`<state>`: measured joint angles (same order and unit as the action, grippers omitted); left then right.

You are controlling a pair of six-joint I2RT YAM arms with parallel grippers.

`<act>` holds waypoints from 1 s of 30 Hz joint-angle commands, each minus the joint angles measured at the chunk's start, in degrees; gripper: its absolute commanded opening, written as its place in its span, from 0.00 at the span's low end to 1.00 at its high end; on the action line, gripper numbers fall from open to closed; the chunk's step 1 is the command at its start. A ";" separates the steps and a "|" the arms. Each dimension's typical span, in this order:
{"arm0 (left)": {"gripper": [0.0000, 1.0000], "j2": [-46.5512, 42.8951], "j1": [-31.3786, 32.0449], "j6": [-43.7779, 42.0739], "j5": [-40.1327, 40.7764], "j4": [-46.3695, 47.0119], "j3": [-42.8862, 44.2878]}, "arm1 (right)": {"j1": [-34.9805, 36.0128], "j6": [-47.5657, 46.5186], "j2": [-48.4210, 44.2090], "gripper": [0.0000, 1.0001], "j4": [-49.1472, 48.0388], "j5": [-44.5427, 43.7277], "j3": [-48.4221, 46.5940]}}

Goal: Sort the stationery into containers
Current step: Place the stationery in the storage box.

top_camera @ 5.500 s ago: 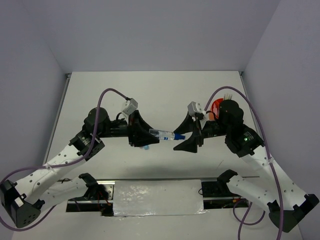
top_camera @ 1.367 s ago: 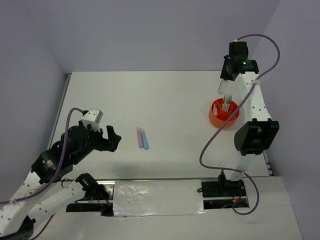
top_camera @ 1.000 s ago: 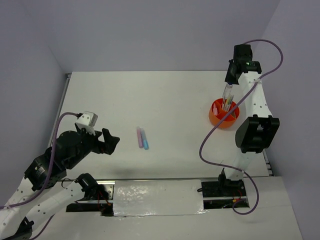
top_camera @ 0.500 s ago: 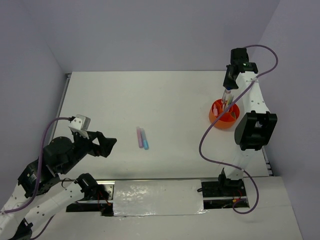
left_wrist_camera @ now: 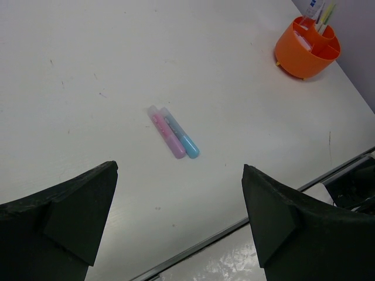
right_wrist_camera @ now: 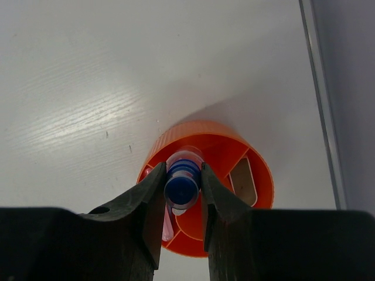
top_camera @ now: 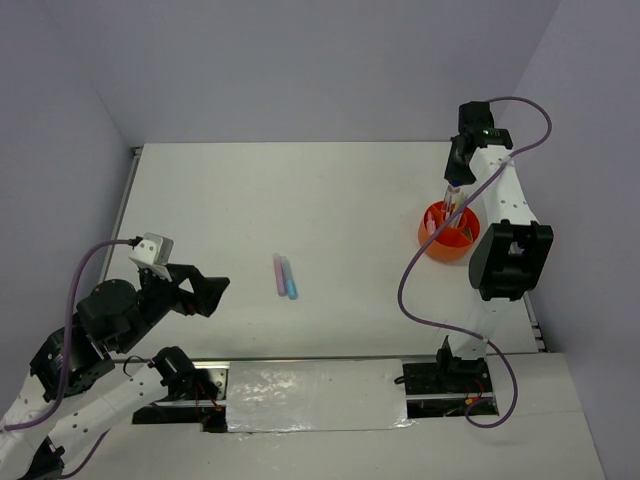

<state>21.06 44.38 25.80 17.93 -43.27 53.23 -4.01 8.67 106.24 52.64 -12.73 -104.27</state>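
An orange divided cup (top_camera: 447,231) stands at the right of the table, also in the left wrist view as the cup (left_wrist_camera: 306,50). My right gripper (right_wrist_camera: 182,182) points down at a slant over the cup (right_wrist_camera: 234,149) and is shut on a blue-capped clear marker (right_wrist_camera: 181,186), held upright with its lower end in the cup. Pens stand inside it. A pink marker (top_camera: 279,274) and a blue marker (top_camera: 290,279) lie side by side mid-table, seen as the pink marker (left_wrist_camera: 166,132) and blue marker (left_wrist_camera: 181,136). My left gripper (top_camera: 212,292) hovers open at the near left, well short of them.
The table's metal front rail (left_wrist_camera: 222,225) runs under my left fingers. A raised edge (right_wrist_camera: 321,99) borders the table right of the cup. Grey walls close in the back and both sides.
My right gripper has come down with the marker into the cup. My left arm has drawn back toward the near left edge, still open.
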 commanded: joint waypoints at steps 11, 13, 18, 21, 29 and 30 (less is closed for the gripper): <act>0.99 -0.32 0.44 0.65 1.49 1.61 0.20 | 0.23 0.74 -4.02 0.67 -1.66 2.18 3.20; 0.99 0.38 0.44 0.91 1.75 1.34 0.29 | 0.32 0.91 -4.54 0.69 -0.79 3.50 1.09; 0.99 4.68 0.36 5.39 7.98 -0.06 -0.59 | 1.72 1.53 -9.27 0.70 -0.69 7.63 -4.88; 0.99 12.49 0.44 12.67 8.88 -1.56 0.73 | 5.31 1.88 -14.36 1.00 -2.53 8.69 -6.47; 0.99 35.96 -0.34 22.61 10.89 6.35 0.55 | 25.19 0.11 -40.71 1.00 -22.02 3.17 19.91; 0.99 39.72 -0.78 22.97 11.24 7.74 1.34 | 25.45 1.51 -43.11 1.00 -23.71 4.54 23.11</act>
<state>55.92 44.36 43.27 26.20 -40.12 52.90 22.46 8.93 69.63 36.69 -9.34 -89.97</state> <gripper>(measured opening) 0.993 0.994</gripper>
